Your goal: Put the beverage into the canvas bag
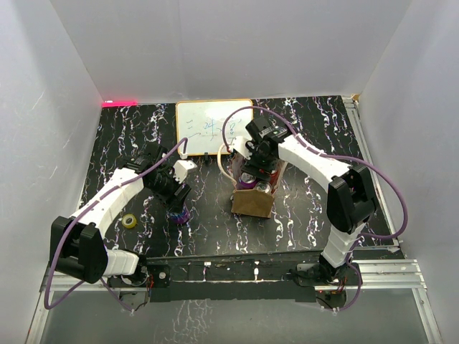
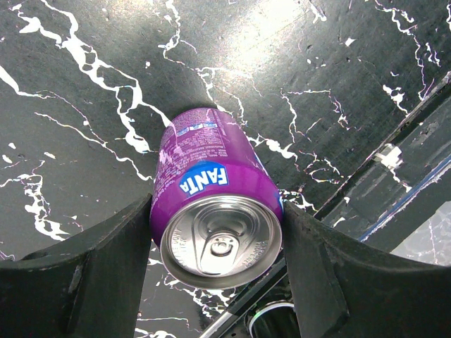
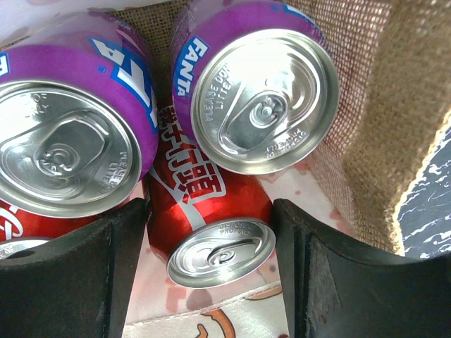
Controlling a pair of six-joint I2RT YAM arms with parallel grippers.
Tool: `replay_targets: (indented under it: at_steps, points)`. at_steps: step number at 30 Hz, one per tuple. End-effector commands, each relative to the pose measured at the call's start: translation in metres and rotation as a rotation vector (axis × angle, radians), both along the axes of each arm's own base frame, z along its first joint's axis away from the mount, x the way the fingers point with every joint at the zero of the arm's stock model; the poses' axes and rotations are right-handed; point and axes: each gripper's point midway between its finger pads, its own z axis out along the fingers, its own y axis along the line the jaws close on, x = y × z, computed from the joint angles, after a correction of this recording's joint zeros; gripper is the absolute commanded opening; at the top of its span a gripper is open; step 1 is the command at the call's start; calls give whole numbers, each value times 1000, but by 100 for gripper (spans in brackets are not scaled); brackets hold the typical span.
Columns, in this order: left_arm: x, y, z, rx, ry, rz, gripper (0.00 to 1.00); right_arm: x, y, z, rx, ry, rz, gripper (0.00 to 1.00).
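Note:
A purple Fanta can (image 2: 211, 183) sits between the fingers of my left gripper (image 2: 217, 267), which touch it on both sides. In the top view this can (image 1: 179, 213) is low at the dark marbled table, left of the canvas bag (image 1: 252, 203), under my left gripper (image 1: 174, 197). My right gripper (image 1: 257, 168) reaches down into the bag's open top. In the right wrist view my right gripper (image 3: 210, 267) is shut on a red cola can (image 3: 211, 232) inside the bag, whose burlap wall (image 3: 394, 141) is on the right. Two purple Fanta cans (image 3: 257, 91) stand beside it.
A white framed whiteboard (image 1: 214, 125) lies behind the bag. A small yellow tape roll (image 1: 130, 221) lies near the left arm. Another red can (image 3: 14, 218) shows at the left edge inside the bag. White walls enclose the table.

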Motion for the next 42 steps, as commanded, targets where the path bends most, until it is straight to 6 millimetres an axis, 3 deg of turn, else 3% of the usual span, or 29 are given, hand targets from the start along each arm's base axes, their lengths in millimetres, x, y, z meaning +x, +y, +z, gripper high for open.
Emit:
replay_targets:
  at_steps: [1,15,21,30,42]
  points:
    - [1,-9,16,-47,-16,-18,3,22,-2,47,11,-177,-44,27]
    - [1,-9,16,-46,-13,-19,4,25,2,36,17,-196,-71,27]
    - [2,-10,18,-52,-14,-20,4,15,10,27,53,-140,-56,44]
    - [2,-11,19,-56,-18,-21,4,9,24,41,142,-126,-31,68]
    - [11,-16,32,-77,-53,-48,0,5,29,55,185,-120,-23,80]
